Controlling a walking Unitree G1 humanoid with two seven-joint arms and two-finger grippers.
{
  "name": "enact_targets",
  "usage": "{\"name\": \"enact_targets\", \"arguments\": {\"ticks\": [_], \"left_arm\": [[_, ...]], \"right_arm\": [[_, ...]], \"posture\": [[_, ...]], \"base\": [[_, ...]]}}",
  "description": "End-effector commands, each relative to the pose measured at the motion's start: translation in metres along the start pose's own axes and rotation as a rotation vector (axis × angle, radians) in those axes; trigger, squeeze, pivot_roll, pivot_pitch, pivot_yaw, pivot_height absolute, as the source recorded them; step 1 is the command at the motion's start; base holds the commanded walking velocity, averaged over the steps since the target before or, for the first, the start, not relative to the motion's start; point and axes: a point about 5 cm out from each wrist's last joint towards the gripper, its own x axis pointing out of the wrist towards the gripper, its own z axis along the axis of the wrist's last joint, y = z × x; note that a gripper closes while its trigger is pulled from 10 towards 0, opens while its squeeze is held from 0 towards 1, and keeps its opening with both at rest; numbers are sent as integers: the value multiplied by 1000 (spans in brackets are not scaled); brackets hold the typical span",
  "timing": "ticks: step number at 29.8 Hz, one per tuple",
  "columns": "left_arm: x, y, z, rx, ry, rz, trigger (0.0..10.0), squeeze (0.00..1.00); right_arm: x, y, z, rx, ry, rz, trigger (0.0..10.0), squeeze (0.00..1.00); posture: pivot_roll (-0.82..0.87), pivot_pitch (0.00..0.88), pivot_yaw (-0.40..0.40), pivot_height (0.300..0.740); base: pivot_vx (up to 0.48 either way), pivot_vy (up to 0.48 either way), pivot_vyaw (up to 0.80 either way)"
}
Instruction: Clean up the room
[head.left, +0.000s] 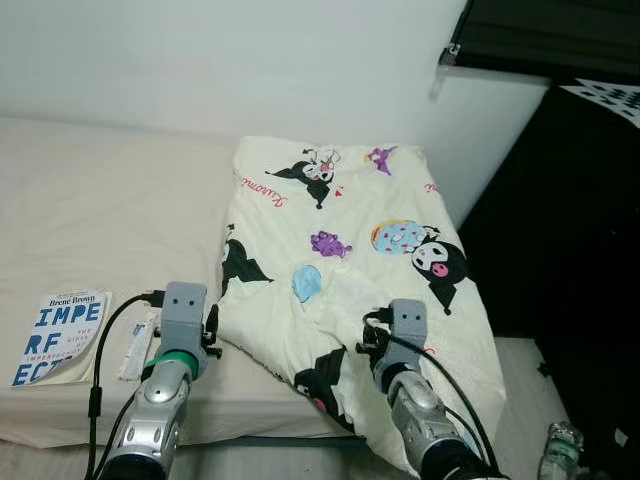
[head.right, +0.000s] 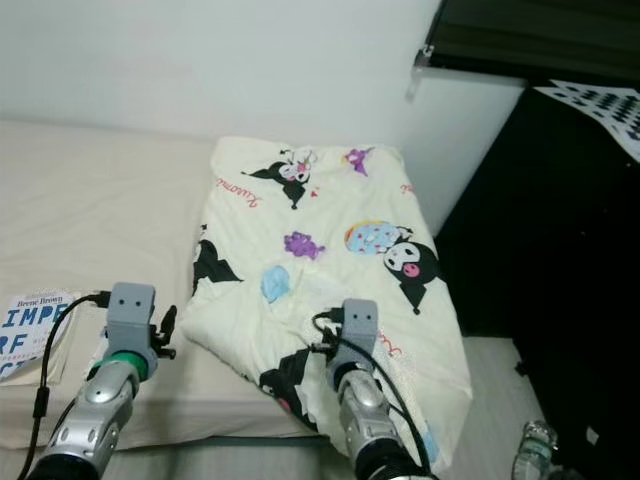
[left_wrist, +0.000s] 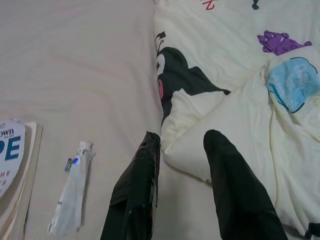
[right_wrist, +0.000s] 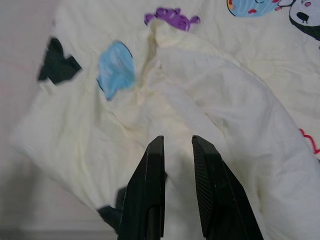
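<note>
Our left gripper (left_wrist: 182, 142) hovers with fingers spread at the cartoon-print blanket (head.left: 350, 260) edge; a small tube (left_wrist: 70, 195) lies just beside. Our right gripper (right_wrist: 177, 142), fingers slightly parted, hangs over its folds.

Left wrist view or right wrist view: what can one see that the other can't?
The left wrist view alone has the book and a small white tube lying apart on the beige bed sheet, beside the open left tool. The right wrist view alone has the open right tool over the cloth's folds. Both share the cartoon blanket, with its blue and purple prints.
</note>
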Motion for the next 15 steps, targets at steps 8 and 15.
{"name": "enact_targets", "arguments": {"ticks": [8, 15], "left_arm": [[-5, -7, -11, 63, 25, -17, 10000, 0], [-5, -3, -8, 63, 4, 3, 10000, 0]], "right_arm": [[1, -1, 2, -90, 13, -21, 10000, 0], [2, 3, 3, -129, 0, 1, 10000, 0]], "posture": [[84, 0, -65, 740], [88, 0, -71, 740]], "base": [[0, 0, 0], [0, 0, 0]]}}
